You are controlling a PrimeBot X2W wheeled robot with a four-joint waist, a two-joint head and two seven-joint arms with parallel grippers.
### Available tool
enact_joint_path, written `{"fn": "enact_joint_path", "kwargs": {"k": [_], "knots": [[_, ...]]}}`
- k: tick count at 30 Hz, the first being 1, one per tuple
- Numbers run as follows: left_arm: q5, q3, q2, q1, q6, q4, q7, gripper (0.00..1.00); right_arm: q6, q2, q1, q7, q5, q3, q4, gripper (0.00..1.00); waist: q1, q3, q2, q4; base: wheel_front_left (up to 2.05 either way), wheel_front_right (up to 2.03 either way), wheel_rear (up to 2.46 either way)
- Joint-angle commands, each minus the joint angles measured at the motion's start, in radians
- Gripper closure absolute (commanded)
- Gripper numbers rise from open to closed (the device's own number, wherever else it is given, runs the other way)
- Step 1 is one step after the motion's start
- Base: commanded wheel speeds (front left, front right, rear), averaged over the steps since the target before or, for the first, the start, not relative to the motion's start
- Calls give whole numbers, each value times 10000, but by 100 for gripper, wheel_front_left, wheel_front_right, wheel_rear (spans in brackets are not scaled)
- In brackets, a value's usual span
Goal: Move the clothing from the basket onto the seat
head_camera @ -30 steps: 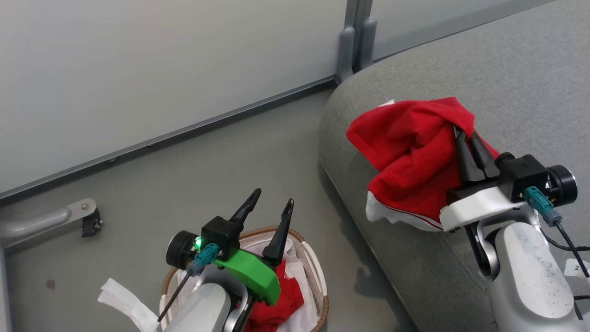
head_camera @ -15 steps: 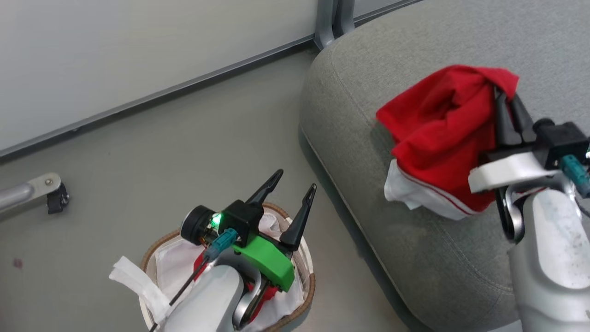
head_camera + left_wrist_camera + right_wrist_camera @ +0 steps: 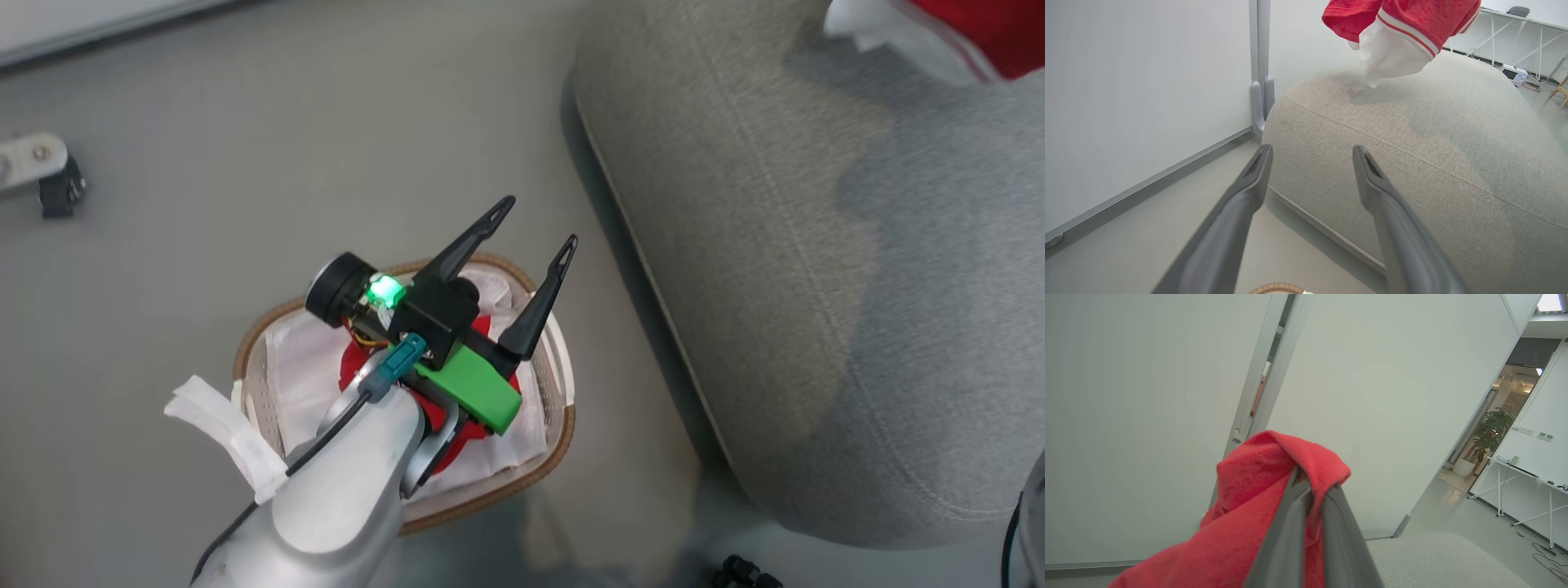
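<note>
Moved: head camera has tipped down onto the basket (image 3: 482, 500); the held red garment has been carried further over the seat.
Left gripper (image 3: 540, 220): fingers spread, empty, poised over the basket.
Right gripper (image 3: 1314, 484): clenched on a red garment (image 3: 1241, 498) hanging over the seat (image 3: 816, 286), hem close to it.
Basket: second red garment (image 3: 353, 371) inside.
Meaning: first piece awaits release; second likely next.

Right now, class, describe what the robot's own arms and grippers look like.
The left gripper has two long dark tapering fingers, a black block, a green bracket, a glowing green light and a teal plug with black cable; forearm pale silver. The right gripper has dark grey fingers.
</note>
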Motion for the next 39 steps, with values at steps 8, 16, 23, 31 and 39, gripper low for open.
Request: {"fn": "enact_joint_path", "kwargs": {"k": [8,16,23,31,39], "knots": [[202,-92,130,-689,-15,-134,-6,0,-13,-344,-285,-20,-507,-831,1722,100,-1,2167,-1,1059,0,0,0],[223,157,134,-328,24,-34,-6,0,-13,18,747,-21,-777,-1189,1894,77,-1,1976,-1,1041,0,0,0],[236,379,303,11,12,-67,-6,0,-13,282,1610,-20,-671,-960,1086,0,-1,1472,-1,971,0,0,0],[194,1109,87,756,34,-296,-6,0,-13,329,2361,-21,-574,-716,736,0,-1,117,-1,1035,0,0,0],[99,2352,-350,1583,52,-473,-6,0,-13,401,2655,-20,-530,207,576,0,-1,-1518,-1,1450,0,0,0]]}}
